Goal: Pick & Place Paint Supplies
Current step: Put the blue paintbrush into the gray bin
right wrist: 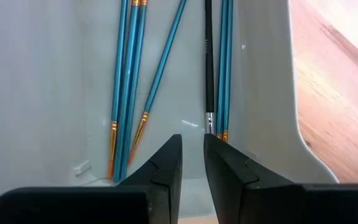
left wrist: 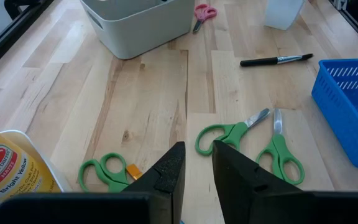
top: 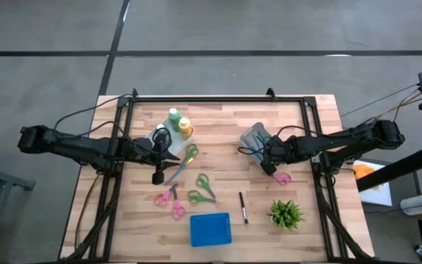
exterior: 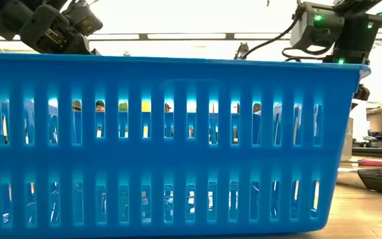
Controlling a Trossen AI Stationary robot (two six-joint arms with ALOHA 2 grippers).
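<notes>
Blue basket (exterior: 171,143) fills low view | right gripper (right wrist: 192,158) over grey bin (right wrist: 48,81) of brushes (right wrist: 124,81), fingers nearly closed, empty | left gripper (left wrist: 196,171) above green scissors (left wrist: 229,134), fingers narrowly apart, empty

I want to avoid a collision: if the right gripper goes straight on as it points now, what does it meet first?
Probably the blue-handled brushes lying inside the pale grey plastic bin: the right gripper points down into it, fingers nearly closed. Depth is unclear.
</notes>
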